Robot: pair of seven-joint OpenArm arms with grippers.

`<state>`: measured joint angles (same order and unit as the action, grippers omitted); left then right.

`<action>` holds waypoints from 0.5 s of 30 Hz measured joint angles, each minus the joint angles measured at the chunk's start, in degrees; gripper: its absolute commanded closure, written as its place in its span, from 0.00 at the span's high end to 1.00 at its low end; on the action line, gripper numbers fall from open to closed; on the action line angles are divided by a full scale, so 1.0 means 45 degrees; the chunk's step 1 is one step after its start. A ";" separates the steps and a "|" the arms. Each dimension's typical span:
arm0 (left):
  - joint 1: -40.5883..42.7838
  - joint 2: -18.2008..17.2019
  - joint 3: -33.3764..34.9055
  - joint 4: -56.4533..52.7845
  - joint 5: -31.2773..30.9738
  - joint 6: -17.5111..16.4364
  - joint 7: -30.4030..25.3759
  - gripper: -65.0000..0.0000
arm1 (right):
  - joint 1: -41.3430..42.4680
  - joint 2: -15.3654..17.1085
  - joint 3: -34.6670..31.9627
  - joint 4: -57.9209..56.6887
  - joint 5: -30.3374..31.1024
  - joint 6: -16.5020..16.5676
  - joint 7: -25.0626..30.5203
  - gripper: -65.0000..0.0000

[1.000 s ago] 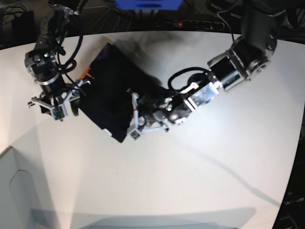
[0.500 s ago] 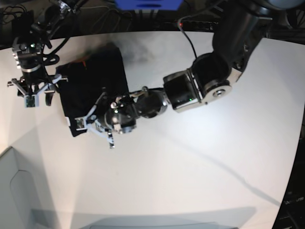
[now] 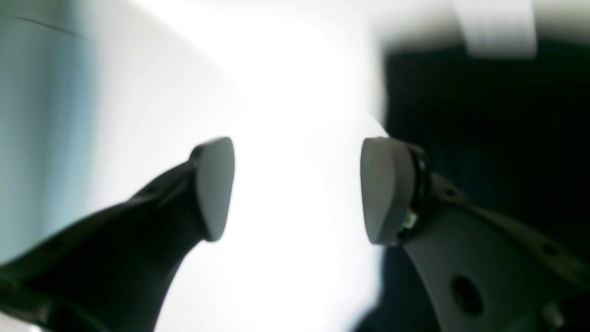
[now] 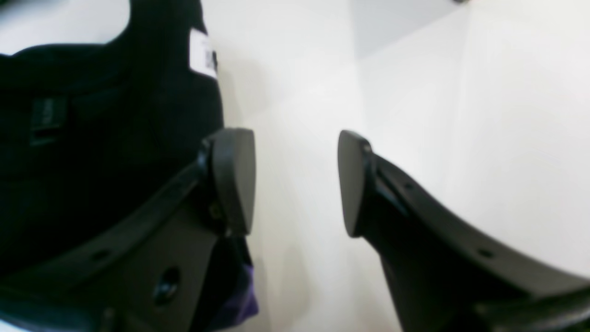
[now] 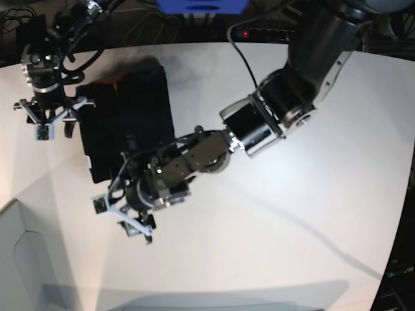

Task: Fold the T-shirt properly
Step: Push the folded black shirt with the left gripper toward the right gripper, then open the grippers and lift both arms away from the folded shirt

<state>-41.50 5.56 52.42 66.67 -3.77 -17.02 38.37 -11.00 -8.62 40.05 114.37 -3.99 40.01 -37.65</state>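
Table (image 5: 272,214), white and bare across its near and right portions, carries the whole scene.

Left gripper (image 5: 122,216), on the arm entering from the far right of the base view, sits nearest, well above the table just beyond the near left corner of the T-shirt (image 5: 126,126). Its 2 fingers stand spread. In the left wrist view the gap at the left gripper (image 3: 297,189) shows only bright white surface, with nothing between the pale pads (image 3: 214,186). Black cloth of the T-shirt (image 3: 484,133) lies beside the right-hand finger, and whether that finger touches it cannot be told through the blur. A blurred white strip (image 3: 495,25) shows at the top edge of that view.

T-shirt lies folded into a compact black block on the far left part of the table, with a sliver of orange label (image 5: 111,82) at its far edge.

Right gripper (image 5: 50,122) hangs at the far left side of the block. In the right wrist view the right gripper (image 4: 295,182) is spread wide with only white table (image 4: 415,92) in the gap, holding nothing. T-shirt (image 4: 92,152) cloth fills the left of that view behind the left-hand finger, bearing a small white tag (image 4: 202,57).
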 measured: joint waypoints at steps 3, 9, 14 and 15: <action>0.0461 -0.0636 -0.1647 0.2123 0.0685 -0.0010 0.0141 0.63 | -0.0228 -0.0107 -0.0024 0.0019 0.0005 0.0000 0.0044 0.45; 0.3546 -0.3288 -0.5969 0.6387 0.1156 0.0044 0.1481 0.63 | -0.0899 -0.0155 -0.0068 0.0097 0.0092 0.0000 0.0083 0.33; 0.7825 -0.4046 -1.0501 0.8427 0.1103 0.0073 0.1520 0.63 | -0.1205 -0.0151 -0.0058 0.0112 0.0461 0.0000 0.0083 0.23; 0.8626 -0.3978 -1.1322 0.8602 0.1180 0.0049 0.1617 0.63 | -0.1151 -0.0155 -0.0063 0.0112 0.0568 0.0005 0.0092 0.21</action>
<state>-2.68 -12.34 1.48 105.38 1.54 -16.80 45.65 -16.19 -9.32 39.77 114.87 -1.43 40.03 -37.23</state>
